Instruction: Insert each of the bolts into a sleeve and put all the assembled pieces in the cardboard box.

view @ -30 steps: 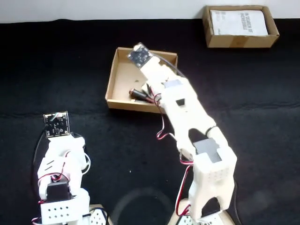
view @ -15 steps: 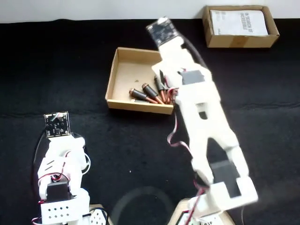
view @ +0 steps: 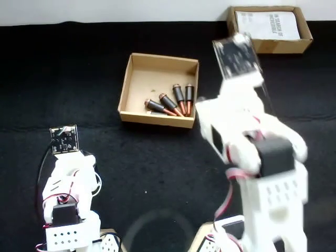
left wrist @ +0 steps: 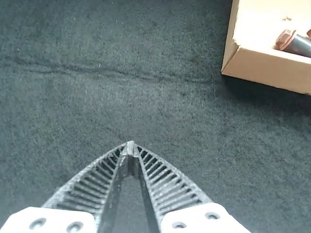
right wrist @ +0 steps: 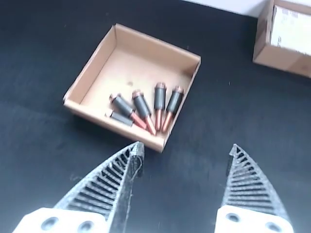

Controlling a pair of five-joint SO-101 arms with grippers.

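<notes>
Four assembled pieces (view: pixel 179 93), dark sleeves with copper bolt tips showing, lie side by side inside the cardboard box (view: pixel 144 79), gathered toward its corner nearest the right arm. The right wrist view shows a short dark piece (right wrist: pixel 120 118) beside them in the box. It may be a bare sleeve, but it is too small to tell. On that evidence, I judge the inserting and boxing done or very nearly so, with that doubtful piece the only open question. The right gripper (right wrist: pixel 187 148) hangs high above the black counter (view: pixel 79 63), on the near side of the box, with its fingers spread wide and nothing between them. The left gripper (left wrist: pixel 129 145) rests low beside the box's near corner with its fingers pressed together, holding nothing. A second box (view: pixel 268 47) holding a printed sheet sits well beyond the cardboard box. A second ago the right arm was stretched over the box with its gripper down among the pieces; half a second ago it was rising past the box's far edge. It has now swung up and back, leaving all four pieces in view. The left arm has not moved.
</notes>
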